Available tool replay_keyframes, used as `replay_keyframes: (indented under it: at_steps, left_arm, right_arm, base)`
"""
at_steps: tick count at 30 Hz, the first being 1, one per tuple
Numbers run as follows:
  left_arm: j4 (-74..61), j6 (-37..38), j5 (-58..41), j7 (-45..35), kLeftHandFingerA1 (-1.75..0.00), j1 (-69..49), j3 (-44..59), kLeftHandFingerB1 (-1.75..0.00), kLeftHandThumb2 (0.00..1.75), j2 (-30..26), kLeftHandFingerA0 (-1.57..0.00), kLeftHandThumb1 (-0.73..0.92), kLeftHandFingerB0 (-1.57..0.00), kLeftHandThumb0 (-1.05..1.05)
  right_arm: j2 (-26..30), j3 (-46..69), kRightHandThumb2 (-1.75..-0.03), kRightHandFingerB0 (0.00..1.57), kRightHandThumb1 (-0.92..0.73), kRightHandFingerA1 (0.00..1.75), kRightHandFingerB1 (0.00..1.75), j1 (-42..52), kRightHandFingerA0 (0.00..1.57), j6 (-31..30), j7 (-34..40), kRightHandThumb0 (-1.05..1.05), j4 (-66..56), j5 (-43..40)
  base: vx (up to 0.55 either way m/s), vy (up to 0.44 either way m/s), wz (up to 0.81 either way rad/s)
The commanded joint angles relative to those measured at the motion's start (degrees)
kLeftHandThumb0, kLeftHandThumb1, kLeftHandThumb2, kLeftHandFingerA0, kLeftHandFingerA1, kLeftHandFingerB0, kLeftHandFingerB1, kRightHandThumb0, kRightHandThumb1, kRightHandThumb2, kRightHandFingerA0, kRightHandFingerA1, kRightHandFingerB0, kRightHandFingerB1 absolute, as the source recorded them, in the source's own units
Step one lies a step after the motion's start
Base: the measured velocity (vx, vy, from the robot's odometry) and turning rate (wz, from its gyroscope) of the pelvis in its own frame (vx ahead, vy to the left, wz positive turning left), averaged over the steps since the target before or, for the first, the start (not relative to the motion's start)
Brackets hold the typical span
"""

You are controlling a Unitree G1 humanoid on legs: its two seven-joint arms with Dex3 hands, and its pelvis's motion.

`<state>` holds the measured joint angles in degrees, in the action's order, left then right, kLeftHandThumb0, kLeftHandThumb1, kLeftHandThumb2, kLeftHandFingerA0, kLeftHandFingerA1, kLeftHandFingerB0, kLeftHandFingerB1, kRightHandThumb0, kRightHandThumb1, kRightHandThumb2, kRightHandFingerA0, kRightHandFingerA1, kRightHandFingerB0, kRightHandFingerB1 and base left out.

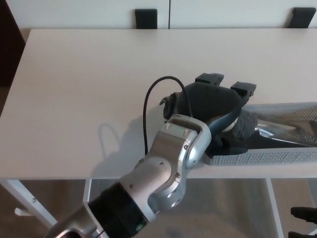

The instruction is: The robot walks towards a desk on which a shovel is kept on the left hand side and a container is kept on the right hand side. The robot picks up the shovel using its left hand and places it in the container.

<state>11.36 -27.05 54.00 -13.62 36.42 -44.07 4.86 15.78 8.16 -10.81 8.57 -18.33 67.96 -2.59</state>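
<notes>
Head view — our left hand (213,101) over the container's left end, we cannot tell its finger state, shovel (277,133) lying inside the grey mesh container (262,157) on the white desk (89,89) — right side.

an office-like room: a plain white desk (74,99) with small black fittings on the white panels behind it.

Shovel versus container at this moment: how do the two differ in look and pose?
The shovel has a shiny, smooth metal blade with a cream-coloured grip end, while the container is a matte grey tray with perforated walls. The shovel lies inside the container, and the container sits on the desk at its near edge. The left hand covers the shovel's handle; the container's near wall shows unobstructed. Both run off the picture's right edge.
</notes>
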Motion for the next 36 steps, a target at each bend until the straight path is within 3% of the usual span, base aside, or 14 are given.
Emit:
replay_keyframes:
  at_steps: [1,12,14,15,16,19,22,24,25,26,27,31,32,36]
  left_arm:
    - [-3.78,-0.38,0.96,-2.63,-0.03,0.54,0.52,-0.03,1.09,-0.94,0.0,0.61,0.0,-1.05]
    - [-40.94,5.81,-11.5,-10.83,-0.03,-7.46,10.56,-0.21,1.02,-8.33,-0.01,0.51,0.0,-0.96]
    - [-52.95,0.63,-27.15,-20.93,-0.1,-11.38,16.98,-0.4,0.92,-7.1,-0.06,0.45,-0.01,-0.81]
    - [-56.31,-0.92,-31.91,-23.75,-0.36,-12.81,19.03,-0.38,0.58,-7.25,-0.02,0.58,-0.09,-1.0]
    - [-60.56,-5.37,-40.76,-28.78,-0.32,-15.04,23.31,-0.41,0.8,-6.07,-0.05,0.38,-0.05,-0.77]
    - [-63.76,-17.49,-65.87,-42.41,-0.35,-18.35,36.87,-0.31,0.53,-4.87,-0.15,0.37,-0.25,-0.7]
    - [-60.12,-20.8,-82.55,-52.03,-0.29,-23.4,44.01,-0.32,0.59,-12.85,-0.21,0.53,-0.27,-0.9]
    - [-58.04,-14.31,-91.52,-55.17,-0.29,-30.64,46.82,-0.3,0.63,-18.46,-0.2,0.69,-0.27,-0.99]
    - [-57.35,-13.33,-93.59,-56.57,-0.39,-33.01,47.55,-0.39,0.94,-19.6,-0.17,0.57,-0.22,-0.98]
    - [-56.5,-10.96,-95.21,-58.92,-0.4,-36.59,48.87,-0.39,0.97,-21.42,-0.18,0.59,-0.22,-0.99]
    - [-54.5,-10.56,-96.74,-62.42,-0.31,-39.3,51.21,-0.3,0.65,-22.98,-0.24,0.8,-0.3,-1.0]
    - [-51.5,-9.64,-101.27,-67.67,-0.33,-44.99,57.56,-0.34,0.67,-25.7,-0.3,0.66,-0.37,-1.0]
    - [-50.61,-11.22,-102.26,-69.17,-0.42,-46.21,60.55,-0.44,0.99,-27.11,-0.23,0.55,-0.3,-0.91]
    - [-49.08,-10.7,-100.82,-75.42,-0.45,-46.8,67.25,-0.43,1.01,-33.67,-0.32,0.55,-0.31,-0.87]
  right_arm:
    - [0.94,-0.19,-0.54,0.44,-0.46,0.62,0.54,-0.22,0.55,1.09,-0.02,-0.17,-0.68,0.42]
    - [1.1,-0.63,-0.53,0.47,-0.42,0.61,0.55,-0.46,0.55,1.02,0.15,-0.21,-0.11,0.64]
    - [1.51,-1.66,-0.54,0.45,-0.46,0.59,0.52,-0.07,0.52,1.66,0.03,-0.26,-0.03,1.75]
    - [1.5,-1.77,-0.54,0.45,-0.46,0.59,0.51,0.01,0.55,1.08,1.07,-0.25,-0.06,2.0]
    - [1.63,-2.31,-0.54,0.46,-0.46,0.6,0.52,0.42,0.56,1.49,1.62,-0.27,-0.22,2.63]
    - [1.76,-1.0,-0.54,0.43,-0.46,0.59,0.53,0.59,0.5,1.45,0.26,-0.2,0.23,1.05]
    - [1.76,-0.02,-0.54,0.4,-0.46,0.61,0.53,1.25,0.52,1.46,-0.74,-0.22,0.77,-0.08]
    - [1.59,-0.89,-0.54,0.43,-0.47,0.59,0.52,1.4,0.54,1.34,0.74,-0.21,0.76,0.99]
    - [1.53,-0.38,-0.54,0.42,-0.47,0.6,0.53,1.33,0.54,1.25,0.08,-0.18,0.84,0.36]
    - [1.4,0.0,-0.54,0.42,-0.47,0.61,0.54,1.57,0.53,1.28,-0.57,-0.18,0.82,-0.16]
    - [1.18,0.41,-0.53,0.43,-0.48,0.61,0.54,1.65,0.54,1.13,-0.7,-0.17,1.02,-0.61]
    - [1.0,0.69,-0.54,0.42,-0.47,0.61,0.53,2.07,0.53,0.87,-0.4,-0.18,1.22,-0.86]
    - [0.91,0.79,-0.54,0.41,-0.48,0.61,0.52,2.01,0.52,0.55,-0.22,-0.18,1.26,-0.96]
    - [1.0,0.87,-0.54,0.41,-0.49,0.6,0.52,1.69,0.51,0.33,0.08,-0.17,1.82,-0.91]
  base:
    - [0.0,0.0,0.0]
    - [0.0,0.0,0.0]
    - [0.0,0.0,0.0]
    - [0.0,0.0,0.0]
    - [0.0,0.0,0.0]
    - [0.0,0.0,0.0]
    - [0.0,0.0,0.0]
    - [0.0,0.0,0.0]
    - [0.0,0.0,0.0]
    - [0.0,0.0,0.0]
    - [0.0,0.0,0.0]
    - [0.0,0.0,0.0]
    - [0.0,0.0,0.0]
    - [0.0,0.0,0.0]
